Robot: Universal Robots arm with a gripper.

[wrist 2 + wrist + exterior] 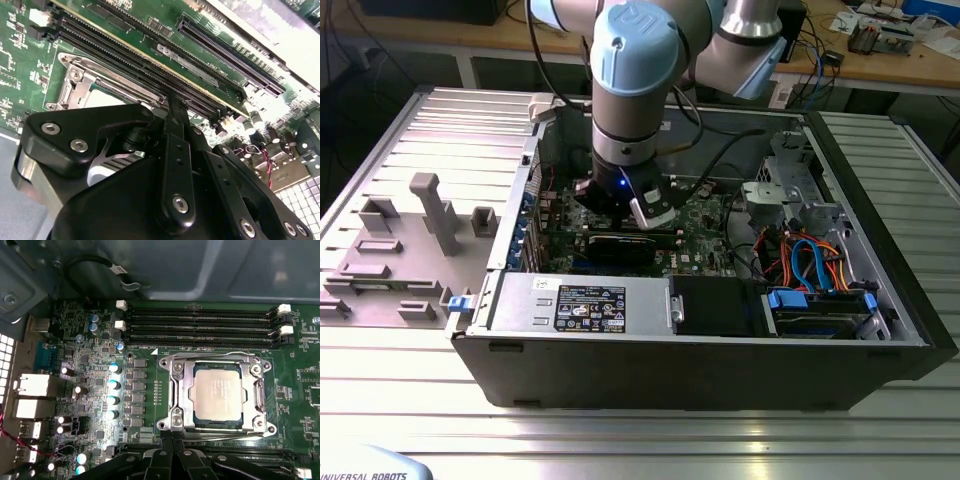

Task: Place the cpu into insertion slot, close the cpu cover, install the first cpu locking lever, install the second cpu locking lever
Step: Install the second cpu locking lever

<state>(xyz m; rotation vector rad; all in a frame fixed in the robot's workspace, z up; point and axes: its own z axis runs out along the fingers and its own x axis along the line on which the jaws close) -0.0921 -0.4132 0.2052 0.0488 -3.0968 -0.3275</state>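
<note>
First wrist view: the cpu [218,393] is seated under the closed cpu cover [218,360]; the gripper [172,442], fingertips pressed together on nothing, is best lowered squarely onto the lever [220,438].

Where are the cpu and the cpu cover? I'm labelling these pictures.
cpu [216,391]: first wrist view, middle of its silvery top.
cpu cover [181,390]: first wrist view, one side bar of the metal frame.

A ribbed metal bench [880,420] holds an open computer case [700,370] (lying flat), with a grey holder tray [390,260] just beside the case.
</note>
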